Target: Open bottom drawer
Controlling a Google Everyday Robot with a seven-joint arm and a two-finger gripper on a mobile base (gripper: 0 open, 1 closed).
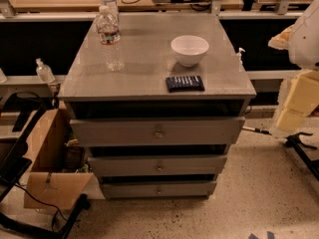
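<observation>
The bottom drawer (129, 189), lowest of three, is rigid and probably light; grip its small, possibly slippery centre knob (159, 189). The pincer (294, 101) hangs far right, well apart; it is fully open.

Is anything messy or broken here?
Nothing looks spilled or broken. The nearer water bottle and the bowl stand upright on the cabinet top. Only the cardboard box on the floor, left of the cabinet, sits open, flap down. The pincer hangs at the right edge, away from the bottom drawer.
</observation>
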